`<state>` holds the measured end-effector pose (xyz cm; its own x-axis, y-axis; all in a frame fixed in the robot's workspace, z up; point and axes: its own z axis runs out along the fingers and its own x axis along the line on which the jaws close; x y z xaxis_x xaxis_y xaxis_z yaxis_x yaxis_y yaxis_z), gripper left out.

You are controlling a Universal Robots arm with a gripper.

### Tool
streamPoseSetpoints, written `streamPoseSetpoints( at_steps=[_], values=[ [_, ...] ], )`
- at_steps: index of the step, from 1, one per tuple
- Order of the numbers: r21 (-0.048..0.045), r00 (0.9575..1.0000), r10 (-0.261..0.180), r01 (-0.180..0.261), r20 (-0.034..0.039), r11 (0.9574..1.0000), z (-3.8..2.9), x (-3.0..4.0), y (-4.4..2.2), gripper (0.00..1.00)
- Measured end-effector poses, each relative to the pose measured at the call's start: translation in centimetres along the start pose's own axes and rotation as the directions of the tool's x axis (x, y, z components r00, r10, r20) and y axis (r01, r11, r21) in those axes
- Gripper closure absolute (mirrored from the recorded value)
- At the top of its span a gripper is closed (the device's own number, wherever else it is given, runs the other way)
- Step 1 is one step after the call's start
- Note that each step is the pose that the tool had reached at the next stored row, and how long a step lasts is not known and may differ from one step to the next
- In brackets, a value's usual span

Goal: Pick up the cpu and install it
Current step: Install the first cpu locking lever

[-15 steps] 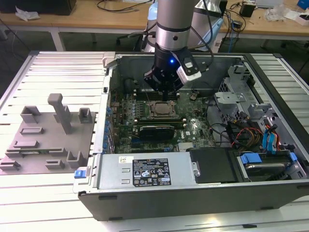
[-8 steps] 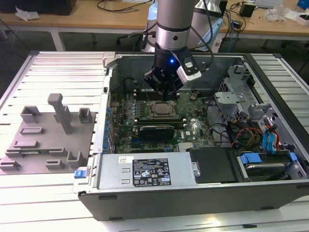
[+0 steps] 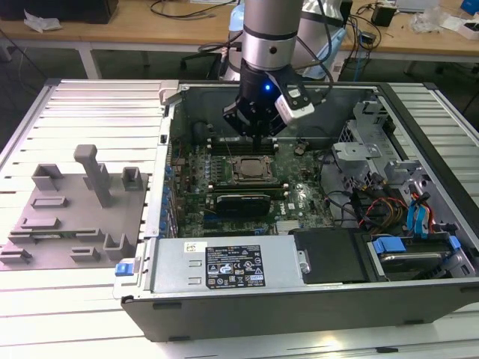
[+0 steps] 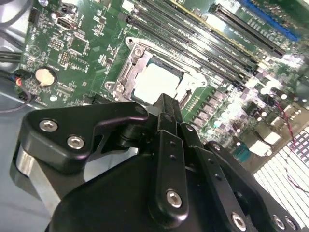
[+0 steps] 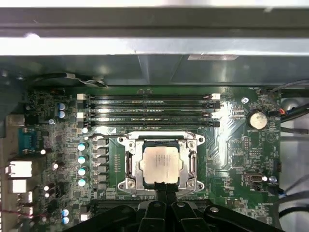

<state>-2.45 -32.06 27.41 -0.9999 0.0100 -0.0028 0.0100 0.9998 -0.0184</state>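
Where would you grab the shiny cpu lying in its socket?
Probably by two opposite edges of the cpu, with the pincer coming straight down from above. It lies flat and thin, sunk in the socket, which stands close around its sides, so nothing can slide in sideways.

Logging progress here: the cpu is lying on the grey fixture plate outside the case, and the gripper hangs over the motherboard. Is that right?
Not quite. The cpu lies in the socket on the motherboard, as the first wrist view shows. The gripper does hang over the motherboard.
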Motion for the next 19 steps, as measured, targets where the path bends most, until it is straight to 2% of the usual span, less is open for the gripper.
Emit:
streamPoseSetpoints(
  at_steps=[1, 2, 6, 11, 14, 15, 17, 19],
  values=[
    [0.0000, 1.0000, 0.000, 0.000, 0.0000, 1.0000, -0.52, 0.00, -0.01, 0.89],
    [-0.0002, 1.0000, 0.000, 0.000, 0.0001, 1.0000, -0.52, 0.01, 0.00, 0.89],
    [0.0000, 1.0000, 0.000, 0.000, 0.0000, 1.0000, -0.47, 1.49, -0.01, 0.89],
    [0.0000, 1.0000, 0.000, 0.000, 0.0001, 1.0000, -0.40, 3.91, 0.03, 0.89],
    [-0.0015, 1.0000, 0.000, 0.000, 0.0002, 1.0000, -0.27, 5.70, 0.02, 0.89],
    [-0.0163, 1.0000, 0.000, 0.000, -0.0002, 0.9999, -0.23, 6.20, 0.02, 0.89],
    [-0.0377, 1.0000, 0.000, 0.000, -0.0002, 0.9993, -0.19, 6.61, 0.02, 0.89],
    [-0.0703, 1.0000, -0.002, 0.002, -0.0007, 0.9975, -0.19, 6.86, 0.01, 0.89]
  ],
)
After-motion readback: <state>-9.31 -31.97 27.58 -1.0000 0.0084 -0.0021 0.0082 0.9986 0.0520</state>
